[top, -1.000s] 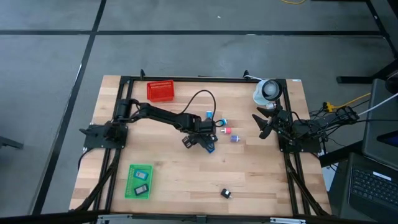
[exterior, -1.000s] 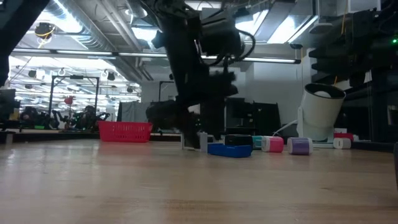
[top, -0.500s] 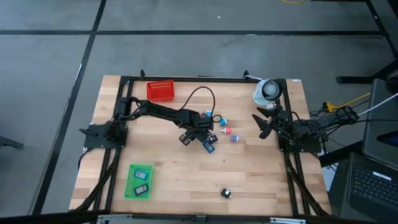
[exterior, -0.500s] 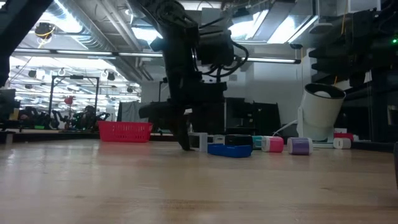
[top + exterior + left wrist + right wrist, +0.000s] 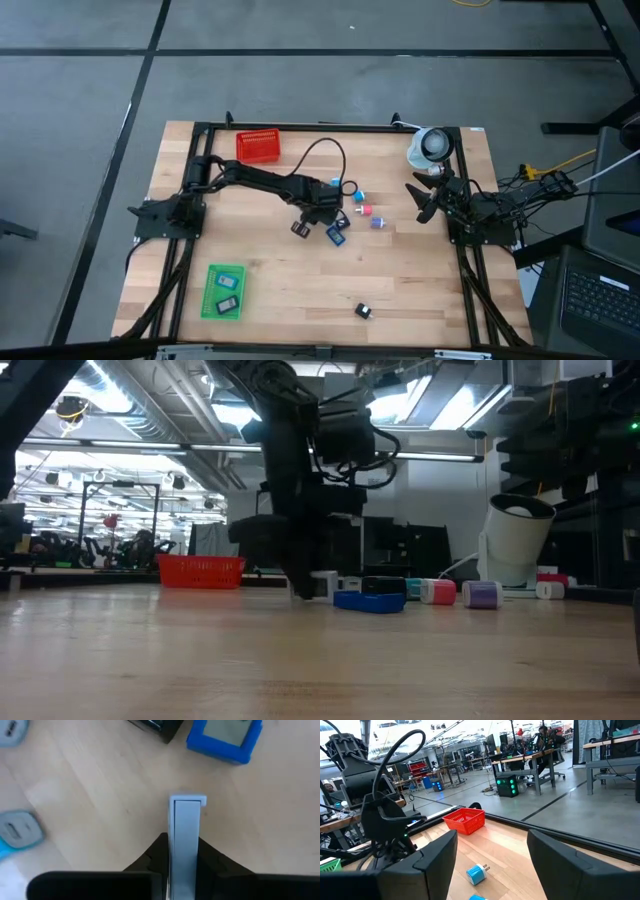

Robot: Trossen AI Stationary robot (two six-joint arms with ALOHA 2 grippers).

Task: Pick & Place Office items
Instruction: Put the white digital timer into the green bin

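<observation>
— What does the left gripper [image 5: 184,851] hold?
— A thin grey-white piece [image 5: 186,835], pinched edge-on — the wrist view shows it. A blue item [image 5: 224,739] lies just beyond.
— The right gripper [image 5: 490,865]?
— Wide apart, empty, at the table's right edge.
— Containers?
— Red basket [image 5: 258,146]; green tray [image 5: 224,291] holding a blue piece and a dark one.

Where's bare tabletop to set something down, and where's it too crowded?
Free: the wood between the green tray and the lone black piece, and the strip between the red basket and the white roll. Crowded: mid-table, where the left gripper grips a grey piece beside the blue piece, pink piece and purple piece.
</observation>
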